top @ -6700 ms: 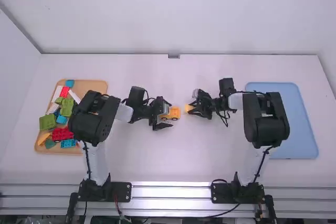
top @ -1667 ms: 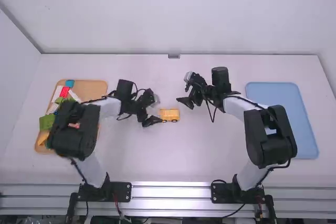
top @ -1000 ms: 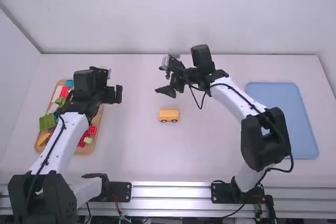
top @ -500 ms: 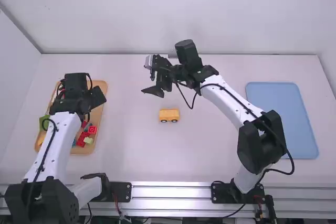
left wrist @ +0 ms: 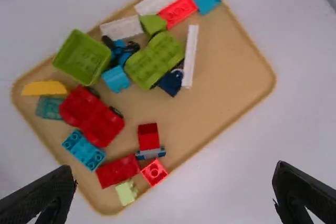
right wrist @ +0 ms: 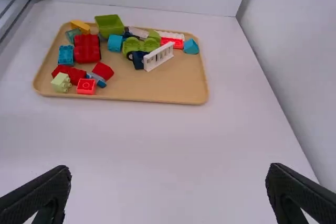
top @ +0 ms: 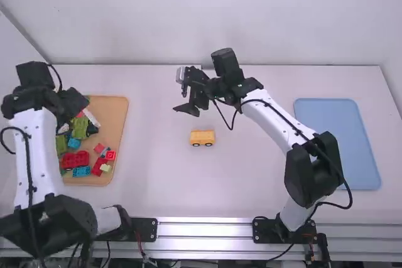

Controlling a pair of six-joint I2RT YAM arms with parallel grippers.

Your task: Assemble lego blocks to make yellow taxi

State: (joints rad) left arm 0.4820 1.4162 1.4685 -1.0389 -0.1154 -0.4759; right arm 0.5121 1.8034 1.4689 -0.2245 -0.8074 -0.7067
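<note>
The yellow taxi (top: 202,137) stands on the bench (top: 157,180), on the near side of the right hand (top: 188,108), which is spread wide, apart from it. The left hand (top: 73,101), also wide, is well to the taxi's left, by the tan tray (top: 117,114).

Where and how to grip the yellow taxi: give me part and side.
Take the yellow taxi by its body, above the wheels, coming from overhead, one finger on the near long side, one on the far. It seems to stand on its wheels, its length running left to right, so those sides should suit a pinch.
</note>
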